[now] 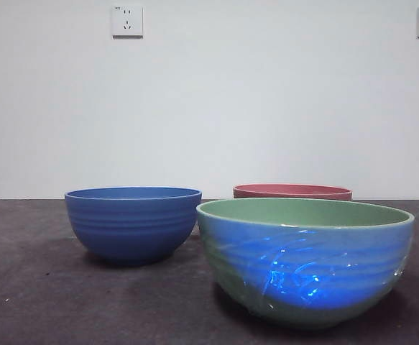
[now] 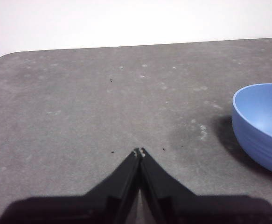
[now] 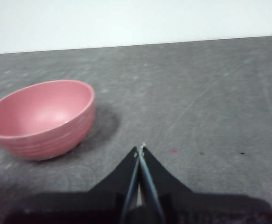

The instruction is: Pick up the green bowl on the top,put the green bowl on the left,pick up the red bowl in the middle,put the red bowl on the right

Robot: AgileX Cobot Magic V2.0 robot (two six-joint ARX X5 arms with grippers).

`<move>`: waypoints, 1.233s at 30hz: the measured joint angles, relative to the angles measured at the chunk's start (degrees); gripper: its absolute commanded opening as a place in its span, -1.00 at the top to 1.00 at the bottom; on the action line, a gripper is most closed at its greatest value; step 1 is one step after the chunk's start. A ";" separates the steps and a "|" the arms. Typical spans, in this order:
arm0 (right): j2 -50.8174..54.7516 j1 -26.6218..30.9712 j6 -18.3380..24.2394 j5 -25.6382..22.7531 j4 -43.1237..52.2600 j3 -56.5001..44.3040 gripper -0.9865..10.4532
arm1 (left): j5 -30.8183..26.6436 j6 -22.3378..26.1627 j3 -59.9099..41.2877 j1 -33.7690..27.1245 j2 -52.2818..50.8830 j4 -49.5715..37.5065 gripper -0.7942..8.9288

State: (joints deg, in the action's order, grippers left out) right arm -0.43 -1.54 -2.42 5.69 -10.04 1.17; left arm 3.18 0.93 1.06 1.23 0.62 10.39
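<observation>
The green bowl (image 1: 306,259) stands upright on the table, near and right of centre in the front view, its ribbed wall lit with blue glare. The red bowl (image 1: 292,191) stands behind it, mostly hidden, only its rim showing. It also shows in the right wrist view (image 3: 42,119), upright and empty. My right gripper (image 3: 140,148) is shut and empty, off to one side of the red bowl with a gap between. My left gripper (image 2: 139,151) is shut and empty above bare table. Neither arm shows in the front view.
A solid blue bowl (image 1: 133,223) stands upright left of centre, apart from the green bowl; it shows in the left wrist view (image 2: 261,123). The dark grey table (image 1: 37,287) runs back to a white wall with two sockets (image 1: 127,21).
</observation>
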 measured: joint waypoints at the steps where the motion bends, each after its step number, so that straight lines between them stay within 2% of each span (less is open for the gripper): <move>1: 0.02 0.00 0.00 -0.15 0.00 0.00 0.86 | 0.00 0.00 0.00 0.00 0.00 0.00 0.84; 37: -0.31 0.00 0.04 -1.40 -0.15 0.00 0.86 | 0.00 -0.07 0.00 0.00 0.00 0.00 0.84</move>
State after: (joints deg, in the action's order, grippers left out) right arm -0.73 -1.54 -2.37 4.29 -10.20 1.17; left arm 3.18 0.86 1.06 1.23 0.62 10.39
